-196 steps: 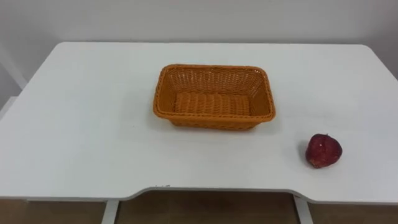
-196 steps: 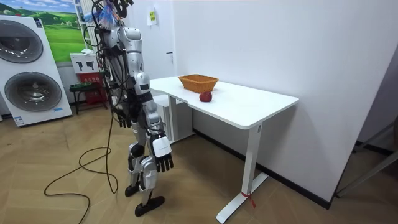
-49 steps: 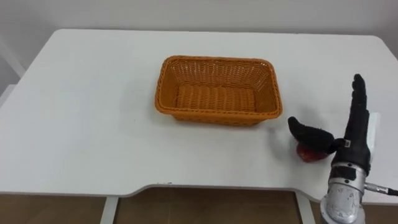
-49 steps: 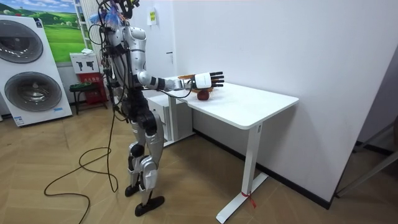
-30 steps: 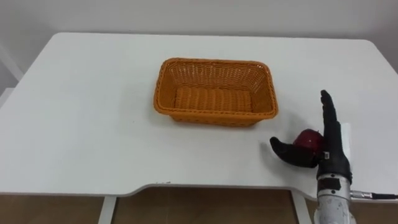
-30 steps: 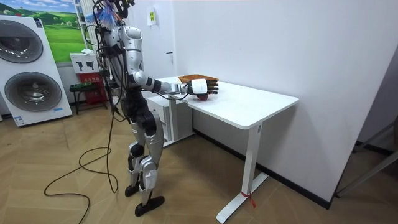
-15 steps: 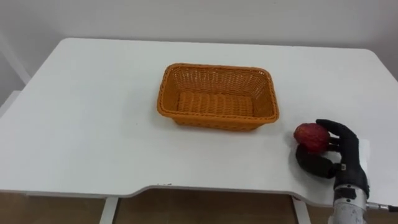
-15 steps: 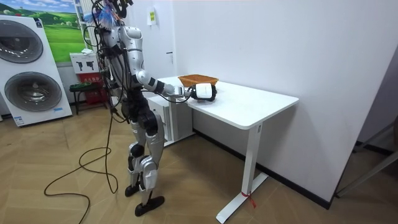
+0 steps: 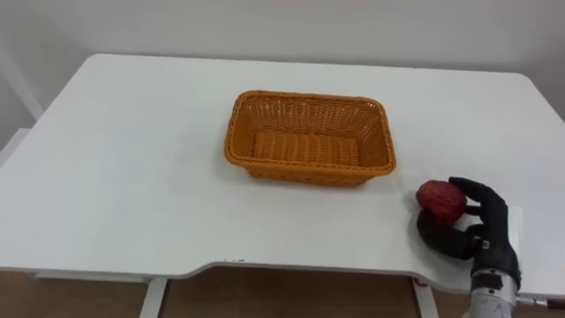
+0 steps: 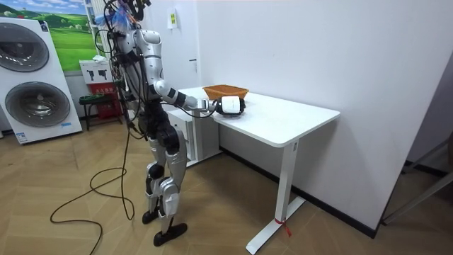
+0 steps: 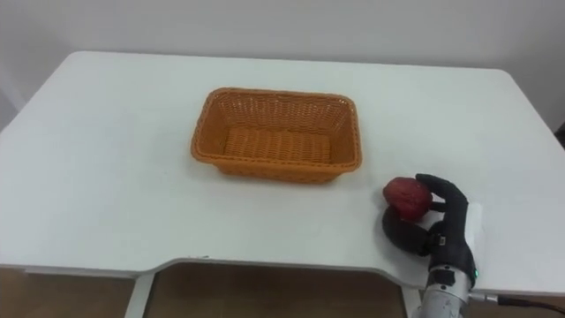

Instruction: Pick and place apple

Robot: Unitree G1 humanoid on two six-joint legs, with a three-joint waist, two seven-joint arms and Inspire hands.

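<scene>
A dark red apple [image 9: 440, 200] [image 11: 406, 197] sits near the table's front right edge, to the right of and nearer than the basket. My right hand [image 9: 481, 231] [image 11: 441, 231] has its fingers curled over the apple's right side and its thumb under it, gripping it. An orange wicker basket [image 9: 240, 125] [image 11: 205, 122] stands empty in the middle of the white table [image 9: 132, 159]. In the room view I stand at the table's near edge with my right arm stretched over it, the right hand [image 10: 231, 105] beside the basket [image 10: 225, 91].
The table top [image 11: 106, 168] stretches wide to the left of the basket. Its front edge has a shallow cut-out [image 9: 309, 265]. In the room view two washing machines [image 10: 35, 78] stand behind me and a wall runs along the table's far side.
The right hand's fingers have curled from straight beside the apple to closed round it. The hand and apple have settled slightly lower and nearer.
</scene>
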